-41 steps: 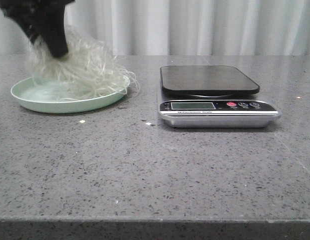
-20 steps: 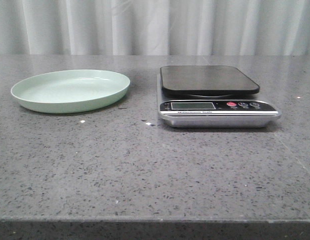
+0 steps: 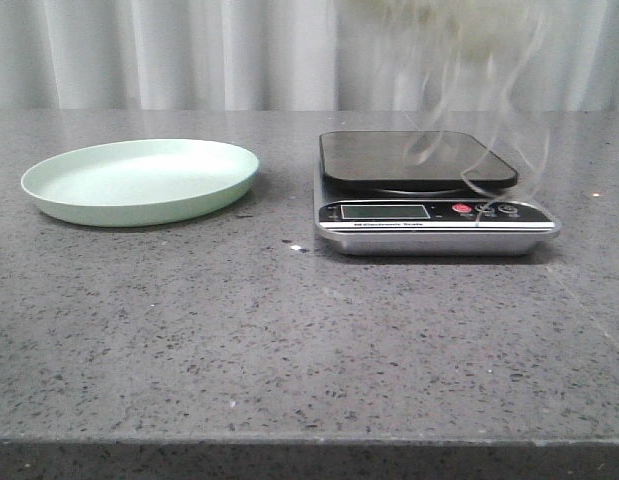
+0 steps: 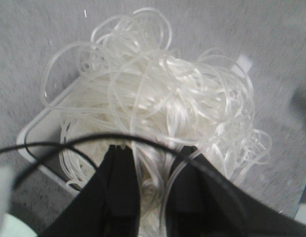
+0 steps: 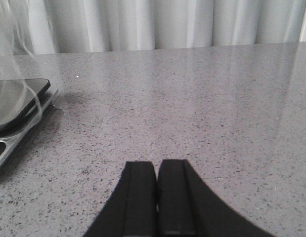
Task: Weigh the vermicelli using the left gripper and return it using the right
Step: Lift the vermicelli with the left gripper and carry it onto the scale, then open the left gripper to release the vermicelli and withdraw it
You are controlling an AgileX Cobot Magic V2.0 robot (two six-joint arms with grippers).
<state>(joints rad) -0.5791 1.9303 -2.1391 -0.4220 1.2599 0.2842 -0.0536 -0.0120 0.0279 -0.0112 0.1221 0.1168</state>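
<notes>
Fingers of the left gripper [image 4: 148,197] are closed to a narrow gap on a pinch of the vermicelli [image 4: 157,103]; the black pads grip the strands near the top of the bundle.

Front view: the vermicelli [image 3: 459,40] hangs blurred at the top edge, above the kitchen scale [image 3: 434,195]. A few loose strands trail down toward the black weighing platform [image 3: 419,158]; contact cannot be confirmed. The pale green plate [image 3: 139,180] sits bare, well apart to the left. Neither gripper is visible in this view.

Left wrist view: the bundle is a springy tangle of thin, glossy, translucent loops, spreading wider than the scale beneath it.

Right wrist view: the right gripper [image 5: 156,197] has its fingers pressed together, holding nothing, low over the speckled grey stone table [image 5: 192,108], beside the scale's steel edge [image 5: 24,133].

Risks:
- Overhang. The bundle is wider than the platform; strands resting on the table or display panel would likely falsify the reading.
- Snagging. Curly strands may cling to the pads on release and lift back off.
- Partial grip. Only a small pinch is held, so the loose mass may shed strands.
</notes>
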